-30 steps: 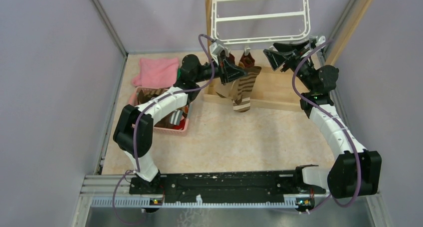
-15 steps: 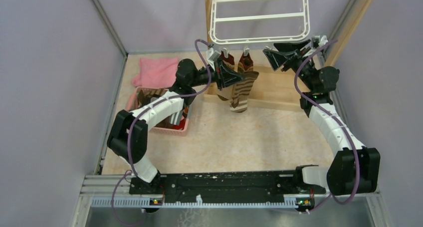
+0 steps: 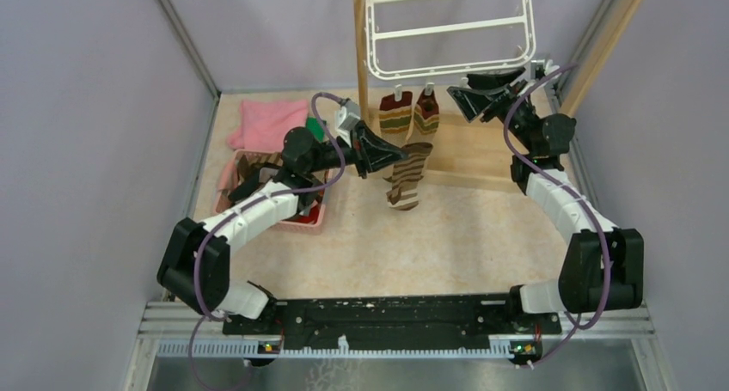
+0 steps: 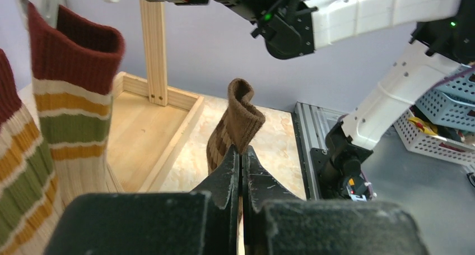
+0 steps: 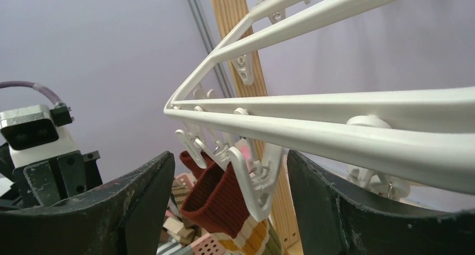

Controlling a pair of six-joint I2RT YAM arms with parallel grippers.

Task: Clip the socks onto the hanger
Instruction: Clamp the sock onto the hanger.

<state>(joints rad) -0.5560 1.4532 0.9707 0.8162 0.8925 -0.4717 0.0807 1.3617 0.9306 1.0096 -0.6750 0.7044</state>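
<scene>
Left gripper [image 4: 241, 157] has backed off from the hanger [image 3: 447, 66], clamped on the brown-and-cream sock [image 3: 406, 178], which now dangles over the bench [image 3: 464, 236]. Two banded socks [image 3: 395, 116] hang clipped. Right gripper [image 3: 462, 103] gapes around a clip [image 5: 252, 182]. I judge the third sock is still unclipped.

white hanger [image 3: 447, 28]; red-green-tan banded socks [image 3: 395, 116]; brown-cream striped sock [image 3: 406, 174]

The left gripper [image 4: 241, 161] pinches a brown striped sock [image 4: 240, 117], whose ribbed end rises above it; two banded socks [image 4: 70, 98] hang at left.
</scene>
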